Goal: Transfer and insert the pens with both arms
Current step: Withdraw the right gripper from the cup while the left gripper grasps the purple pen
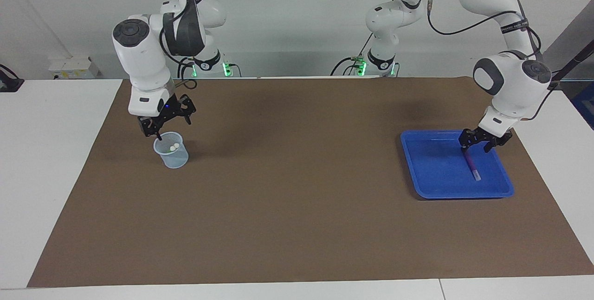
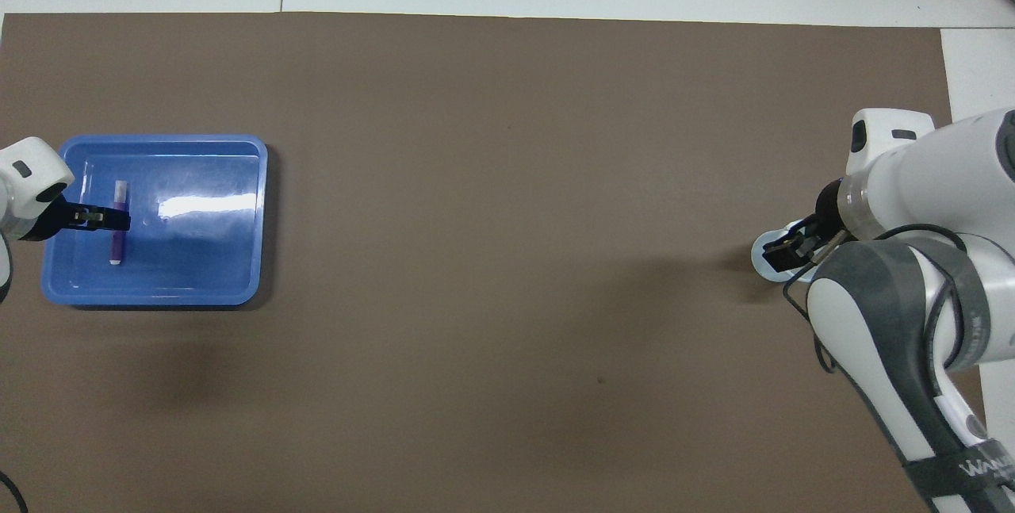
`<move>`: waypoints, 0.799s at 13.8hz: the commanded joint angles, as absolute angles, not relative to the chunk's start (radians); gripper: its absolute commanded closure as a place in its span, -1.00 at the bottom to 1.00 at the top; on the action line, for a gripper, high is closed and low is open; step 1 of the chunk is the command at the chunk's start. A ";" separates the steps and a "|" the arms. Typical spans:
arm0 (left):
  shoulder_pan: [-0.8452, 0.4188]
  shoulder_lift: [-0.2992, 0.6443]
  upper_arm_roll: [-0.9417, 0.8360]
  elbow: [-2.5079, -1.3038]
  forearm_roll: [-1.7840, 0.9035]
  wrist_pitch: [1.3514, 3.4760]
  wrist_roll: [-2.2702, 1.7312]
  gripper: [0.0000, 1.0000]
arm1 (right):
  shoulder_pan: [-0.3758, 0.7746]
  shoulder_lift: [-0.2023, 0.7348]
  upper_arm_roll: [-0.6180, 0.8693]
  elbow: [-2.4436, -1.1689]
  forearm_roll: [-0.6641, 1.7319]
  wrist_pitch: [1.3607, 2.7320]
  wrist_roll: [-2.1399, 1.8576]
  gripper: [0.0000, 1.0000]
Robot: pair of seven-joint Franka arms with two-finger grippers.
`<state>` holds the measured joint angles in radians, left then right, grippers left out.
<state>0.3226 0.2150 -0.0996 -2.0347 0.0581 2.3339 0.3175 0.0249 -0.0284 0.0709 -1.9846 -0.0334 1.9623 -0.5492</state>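
Observation:
A purple pen (image 1: 472,168) (image 2: 116,247) lies in the blue tray (image 1: 464,195) (image 2: 158,299) at the left arm's end of the table. My left gripper (image 1: 473,148) (image 2: 119,220) is still above the tray, open, coming down toward the pen near its robot-side end. At the right arm's end stands a clear cup (image 1: 171,157) (image 2: 761,247) with two pale pen ends (image 1: 174,146) showing inside. My right gripper (image 1: 169,126) (image 2: 781,253) hangs just over the cup's rim, open and holding nothing.
A brown mat (image 1: 297,188) covers the table, with white tabletop around it. The green-lit bases (image 1: 209,66) (image 1: 378,66) of my own two white arms stand at the robots' edge of the mat.

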 commanded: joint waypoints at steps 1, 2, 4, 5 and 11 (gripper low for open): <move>0.336 0.287 -0.107 -1.985 0.078 2.378 0.333 -0.63 | 0.079 -0.037 0.080 -1.953 0.032 1.925 -0.430 -1.00; 0.337 0.299 -0.107 -1.983 0.078 2.391 0.333 -0.63 | 0.101 -0.037 0.080 -1.950 0.057 1.927 -0.378 -1.00; 0.337 0.317 -0.107 -1.985 0.078 2.408 0.333 -0.62 | 0.153 -0.037 0.081 -1.947 0.136 1.937 -0.231 -1.00; 0.339 0.322 -0.107 -1.985 0.078 2.417 0.333 -0.62 | 0.172 -0.037 0.081 -1.945 0.173 1.943 -0.156 -1.00; 0.353 0.365 -0.106 -1.994 0.080 2.454 0.333 -0.49 | 0.244 -0.035 0.081 -1.936 0.386 2.034 0.077 -1.00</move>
